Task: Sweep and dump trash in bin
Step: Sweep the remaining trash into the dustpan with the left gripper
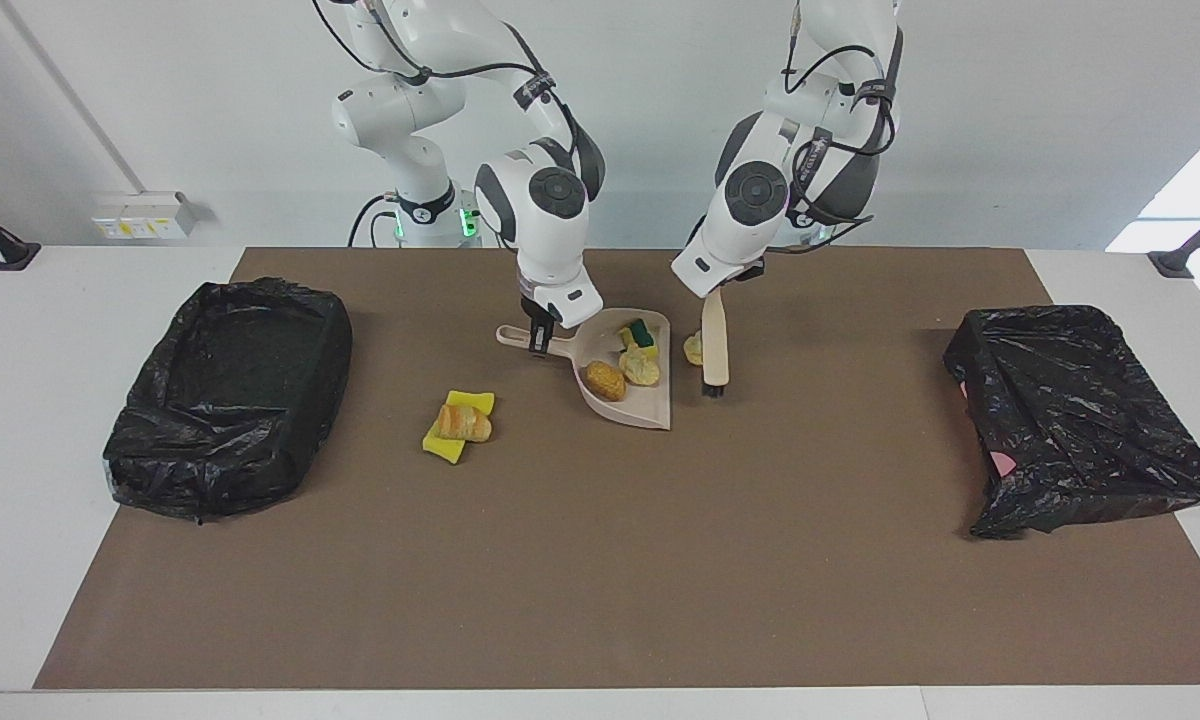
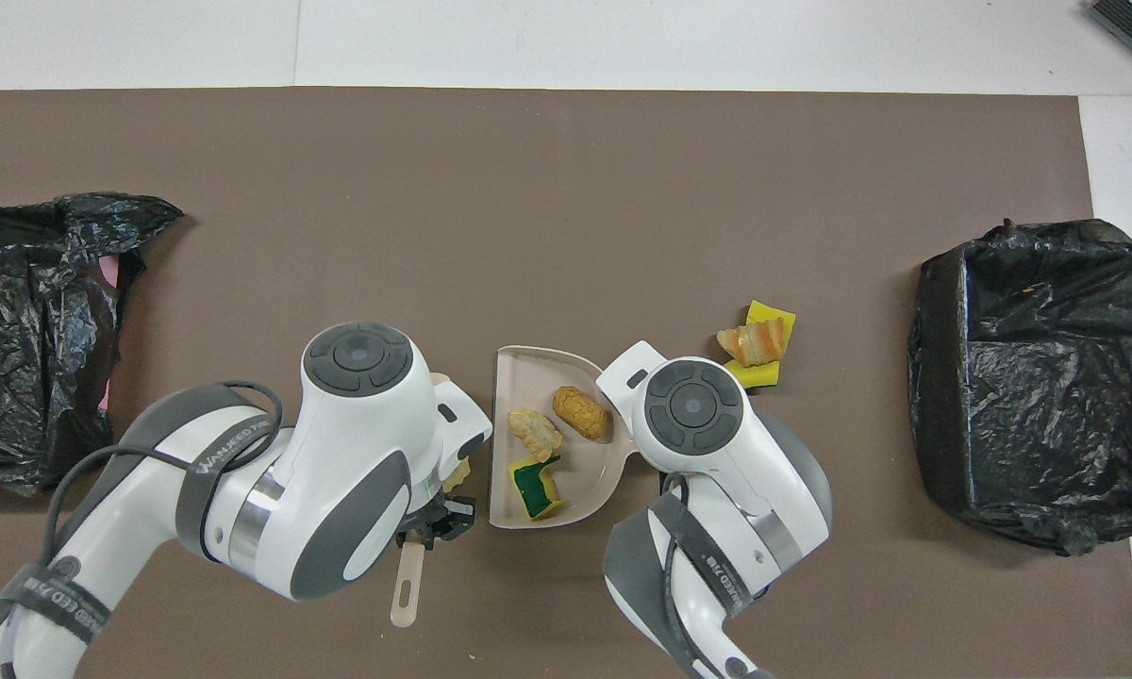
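My right gripper (image 1: pixel 537 338) is shut on the handle of the beige dustpan (image 1: pixel 642 406), which lies on the brown mat and also shows in the overhead view (image 2: pixel 526 372). In it lie a golden-brown lump (image 1: pixel 605 380), a pale lump (image 1: pixel 641 369) and a green-and-yellow sponge bit (image 1: pixel 641 333). My left gripper (image 1: pixel 717 290) is shut on the beige brush (image 1: pixel 714 345), bristles down beside the pan's open edge. One pale lump (image 1: pixel 694 348) lies on the mat between pan and brush. A croissant-like piece (image 1: pixel 460 423) rests on a yellow sponge (image 1: pixel 444 447) toward the right arm's end.
An open bin lined with a black bag (image 1: pixel 225 395) stands at the right arm's end of the table. A crumpled black bag (image 1: pixel 1070 420) lies at the left arm's end. The brown mat (image 1: pixel 600 560) covers most of the table.
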{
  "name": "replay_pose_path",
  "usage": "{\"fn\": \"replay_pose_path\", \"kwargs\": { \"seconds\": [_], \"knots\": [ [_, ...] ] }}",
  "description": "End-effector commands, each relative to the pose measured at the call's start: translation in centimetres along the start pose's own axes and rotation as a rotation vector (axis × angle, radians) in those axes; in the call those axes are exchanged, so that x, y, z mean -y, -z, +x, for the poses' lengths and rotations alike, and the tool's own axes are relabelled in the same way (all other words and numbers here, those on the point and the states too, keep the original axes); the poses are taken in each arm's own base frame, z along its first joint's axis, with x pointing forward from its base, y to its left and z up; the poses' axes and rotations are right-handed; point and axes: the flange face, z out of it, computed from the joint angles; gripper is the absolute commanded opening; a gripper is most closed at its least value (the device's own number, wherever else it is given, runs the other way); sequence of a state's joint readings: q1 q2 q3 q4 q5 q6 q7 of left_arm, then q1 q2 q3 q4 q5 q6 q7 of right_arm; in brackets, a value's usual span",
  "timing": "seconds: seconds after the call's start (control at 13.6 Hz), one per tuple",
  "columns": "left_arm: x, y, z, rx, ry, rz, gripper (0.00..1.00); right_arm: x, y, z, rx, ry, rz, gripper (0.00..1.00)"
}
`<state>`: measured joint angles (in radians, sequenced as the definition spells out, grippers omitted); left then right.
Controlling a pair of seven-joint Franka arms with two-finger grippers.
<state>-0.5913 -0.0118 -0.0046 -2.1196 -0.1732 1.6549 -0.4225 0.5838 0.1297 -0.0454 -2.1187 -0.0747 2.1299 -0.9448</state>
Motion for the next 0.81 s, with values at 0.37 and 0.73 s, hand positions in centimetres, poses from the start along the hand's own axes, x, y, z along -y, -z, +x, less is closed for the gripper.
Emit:
{"fn": "replay_pose_path", "kwargs": {
  "seconds": [0.37, 0.73],
  "knots": [
    [6.8, -6.7, -3.4, -0.128, 0.146, -0.097, 0.0, -0.1, -1.5, 0.0, 0.009, 0.108, -0.014, 0.0],
    [3.7, -6.3, -3.4, -0.197, 0.149, -0.183, 0.0, -0.1, -1.6, -0.1, 0.012, 0.106, -0.011, 0.0]
  ]
}}
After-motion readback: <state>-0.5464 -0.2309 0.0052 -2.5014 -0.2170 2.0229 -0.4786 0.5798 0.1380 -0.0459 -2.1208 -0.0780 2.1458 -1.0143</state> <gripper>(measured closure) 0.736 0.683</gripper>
